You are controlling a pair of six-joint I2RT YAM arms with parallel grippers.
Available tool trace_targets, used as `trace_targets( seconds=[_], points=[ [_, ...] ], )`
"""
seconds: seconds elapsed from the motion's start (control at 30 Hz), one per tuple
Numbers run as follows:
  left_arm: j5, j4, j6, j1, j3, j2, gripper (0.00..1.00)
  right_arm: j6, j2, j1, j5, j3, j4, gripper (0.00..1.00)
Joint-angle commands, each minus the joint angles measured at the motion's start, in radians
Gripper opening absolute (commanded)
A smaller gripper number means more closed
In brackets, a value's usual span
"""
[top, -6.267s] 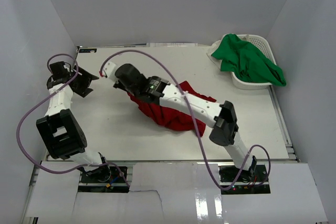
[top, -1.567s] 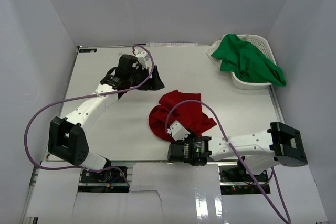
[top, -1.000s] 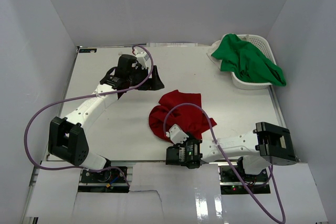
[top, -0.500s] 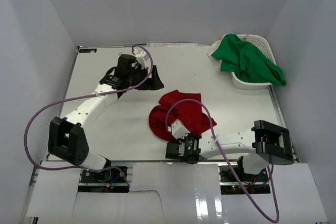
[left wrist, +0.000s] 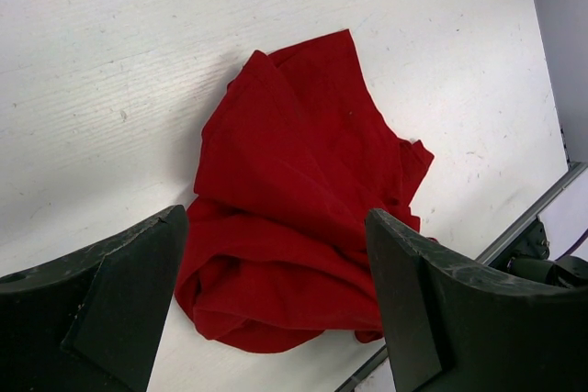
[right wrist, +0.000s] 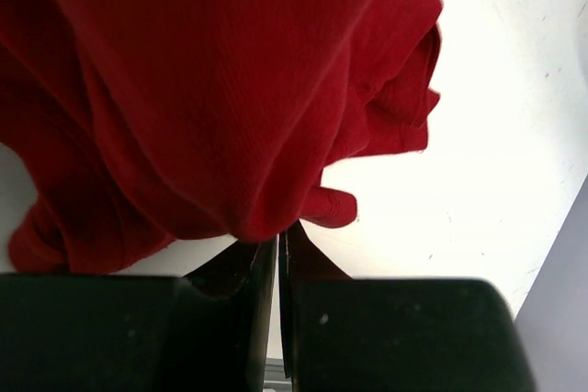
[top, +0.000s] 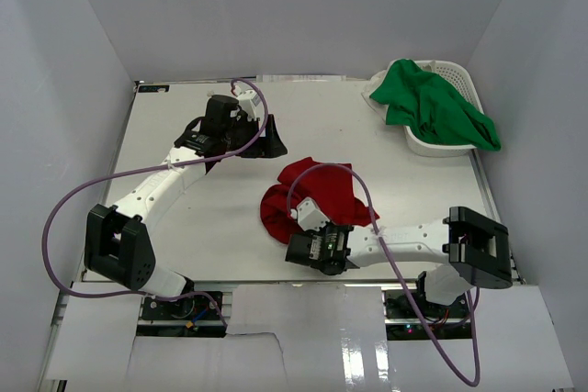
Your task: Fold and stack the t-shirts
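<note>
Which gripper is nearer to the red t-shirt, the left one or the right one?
Right. The right gripper is at the red t-shirt's near edge, fingers shut on its cloth. The left gripper hangs open beyond its far-left side, apart from it.

A flat white surface (top: 413, 181), faintly scuffed, is boxed in by a plain pale left wall (top: 46, 89), far wall (top: 294, 6) and right wall (top: 542, 89). White sheets (top: 303, 337) cover its near edge. The light is soft and even.
</note>
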Motion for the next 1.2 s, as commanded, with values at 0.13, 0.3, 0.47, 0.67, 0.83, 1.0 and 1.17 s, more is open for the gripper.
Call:
trace_targets(
  seconds=[0.13, 0.3, 0.47, 0.67, 0.83, 1.0, 1.17],
  points=[
    [0.022, -0.001, 0.009, 0.008, 0.015, -0.037, 0.89, -0.166, -0.094, -0.052, 0.055, 0.294, -0.017, 0.08],
    [-0.018, -0.02, 0.004, 0.01, 0.031, -0.04, 0.89, -0.324, -0.069, -0.109, -0.001, 0.497, 0.006, 0.08],
    [-0.05, -0.017, -0.008, 0.019, 0.025, -0.084, 0.89, -0.447, -0.045, -0.242, -0.119, 0.627, 0.093, 0.08],
    [-0.063, -0.014, 0.023, 0.018, -0.044, -0.23, 0.89, -0.538, 0.035, -0.394, -0.282, 0.771, 0.144, 0.08],
    [-0.029, 0.011, 0.04, 0.022, -0.114, -0.385, 0.89, -0.552, 0.106, -0.467, -0.409, 0.835, 0.163, 0.08],
    [0.065, 0.146, 0.118, 0.021, -0.235, -0.527, 0.89, -0.532, 0.142, -0.5, -0.506, 0.888, 0.158, 0.08],
    [0.092, 0.268, 0.196, 0.018, -0.315, -0.577, 0.85, -0.501, 0.195, -0.551, -0.624, 1.02, 0.094, 0.08]
  ],
)
